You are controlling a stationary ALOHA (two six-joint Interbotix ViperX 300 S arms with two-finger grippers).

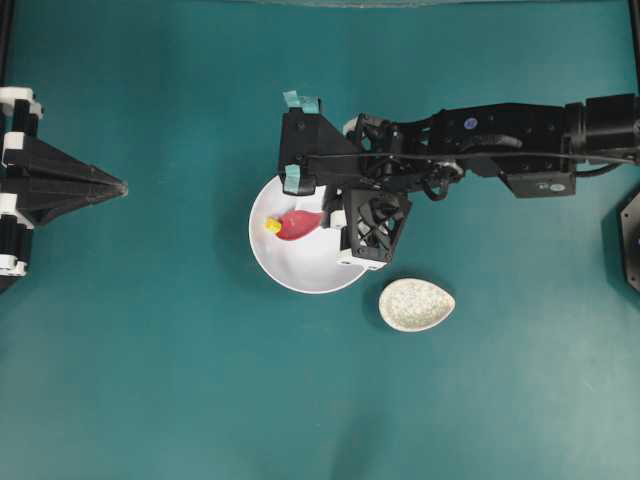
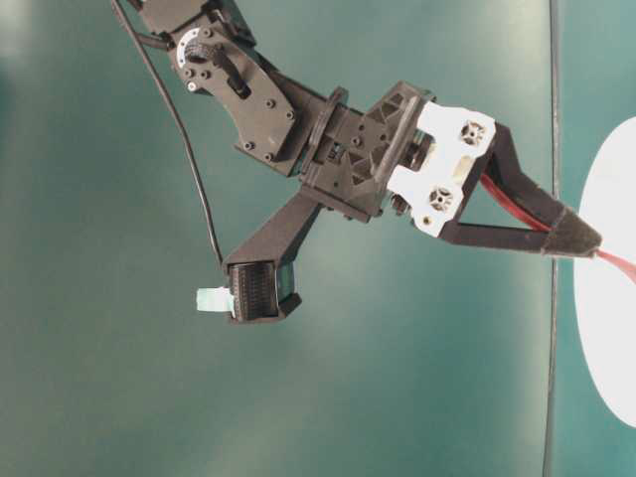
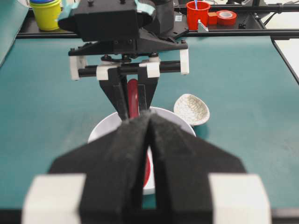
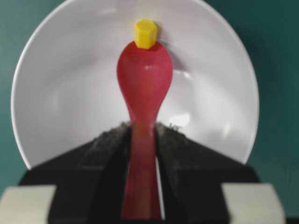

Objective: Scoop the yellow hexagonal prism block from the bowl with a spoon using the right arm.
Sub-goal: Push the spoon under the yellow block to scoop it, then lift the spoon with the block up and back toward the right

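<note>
Right end effector [image 4: 142, 140] grasping spoon [image 4: 144, 88] by its handle, scoop tip touching yellow hexagonal prism block [image 4: 145, 33] inside bowl [image 4: 60, 93]; block not yet scooped or lifted.

No legible text anywhere; white label on right arm [image 1: 545, 186] too blurred.

Gripper [image 4: 142, 140] clamps spoon [image 4: 145, 79] handle; yellow block [image 4: 145, 32] touches scoop tip inside bowl [image 4: 60, 93]
</note>
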